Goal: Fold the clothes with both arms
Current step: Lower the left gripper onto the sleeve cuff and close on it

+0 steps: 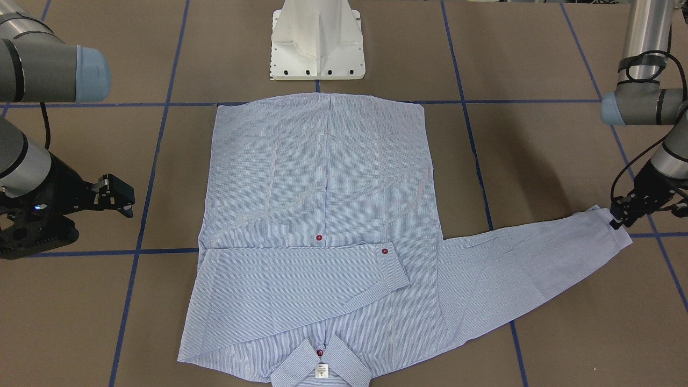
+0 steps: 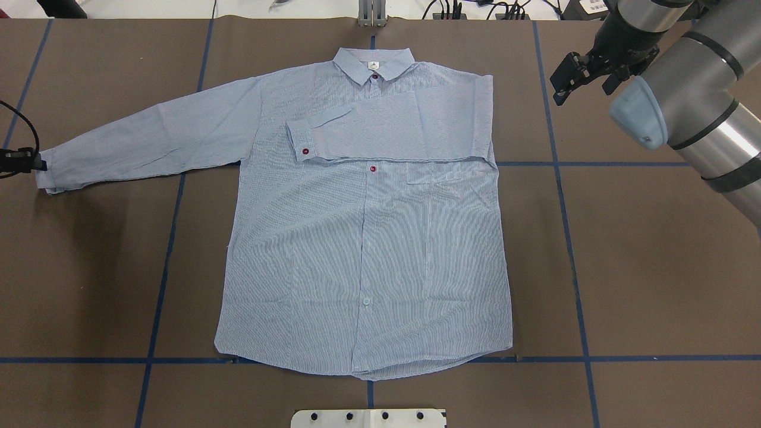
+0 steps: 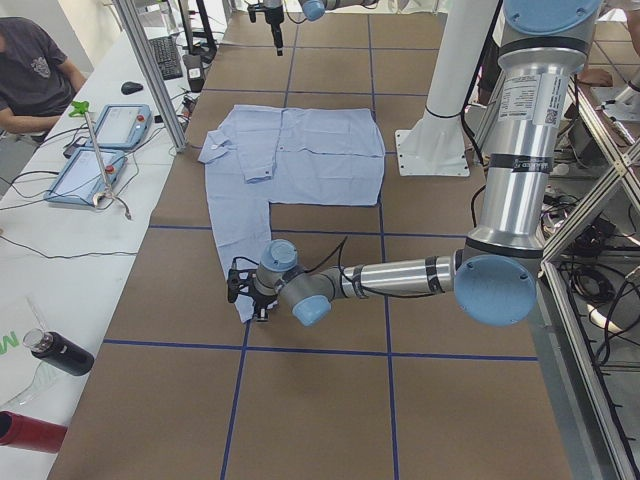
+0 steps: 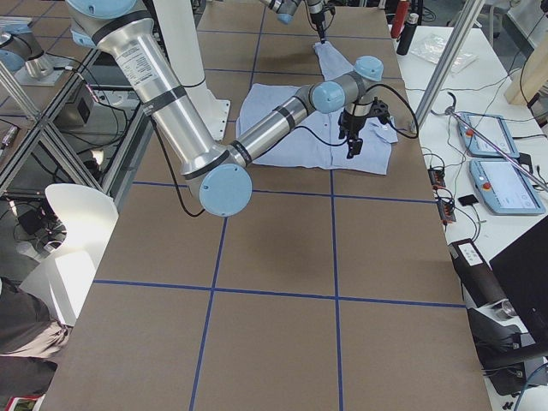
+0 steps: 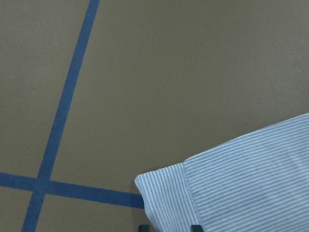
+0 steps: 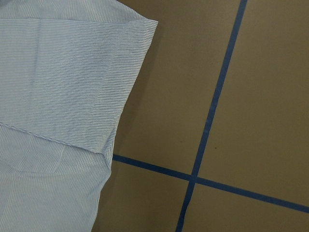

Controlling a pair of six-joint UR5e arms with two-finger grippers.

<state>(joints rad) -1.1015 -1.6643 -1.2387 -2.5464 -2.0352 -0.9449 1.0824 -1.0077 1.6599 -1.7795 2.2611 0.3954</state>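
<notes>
- Bottom of the overhead view: the shirt (image 2: 362, 249) lies flat, front up, mid-frame on the table (image 2: 654, 267); hem nearest me.
- Higher up, one sleeve (image 2: 386, 134) lies folded across the chest; I judge the other sleeve (image 2: 148, 139), stretched leftward, comes next.
- At the left edge, the left gripper (image 2: 32, 161) touches its cuff (image 2: 50, 172); clamped or not, I cannot tell.
- Upper right, the right gripper (image 2: 579, 89) hangs spread, empty.
- Neck label (image 1: 321, 371): print unreadable.

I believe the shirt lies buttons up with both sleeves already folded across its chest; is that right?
Not quite: the overhead view shows only one sleeve folded across the shirt; the other sleeve lies stretched out, its cuff at the left gripper.
</notes>
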